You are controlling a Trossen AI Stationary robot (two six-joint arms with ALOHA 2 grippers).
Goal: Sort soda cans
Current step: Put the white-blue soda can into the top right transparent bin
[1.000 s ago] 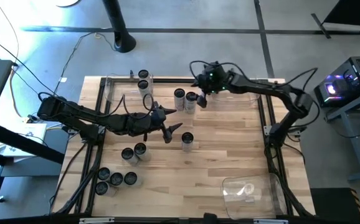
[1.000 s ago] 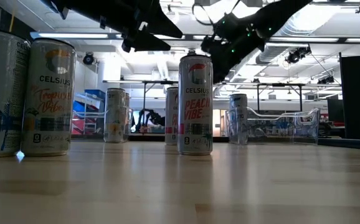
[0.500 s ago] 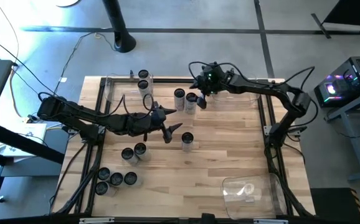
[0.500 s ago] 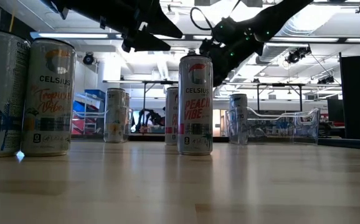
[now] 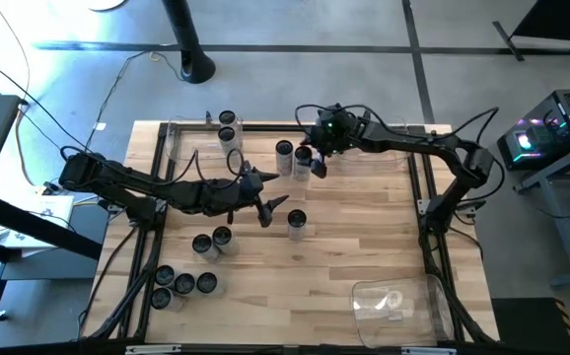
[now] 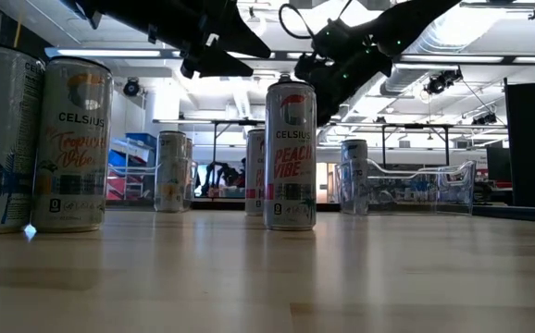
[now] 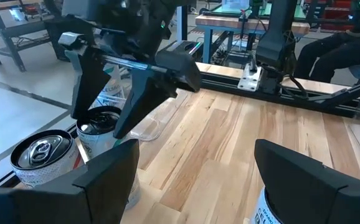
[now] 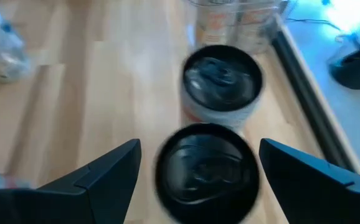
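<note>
Several soda cans stand upright on the wooden table. A pair stands at the far middle. My right gripper hovers open over this pair; in its wrist view its fingers stand on either side of the nearer can's dark top, apart from it, with the second can beyond. My left gripper is open at the table's middle, beside a single can, whose edge shows by one finger. Two cans stand in the far-left clear bin.
More cans stand near the left: a pair and a cluster at the near-left corner. A clear bin sits at the near right, another under the right arm. Bare wood lies between the single can and the near-right bin.
My right gripper has moved a little toward the table's left edge, coming over the pair of cans at the far middle. It has stayed open. The cans have not moved.
</note>
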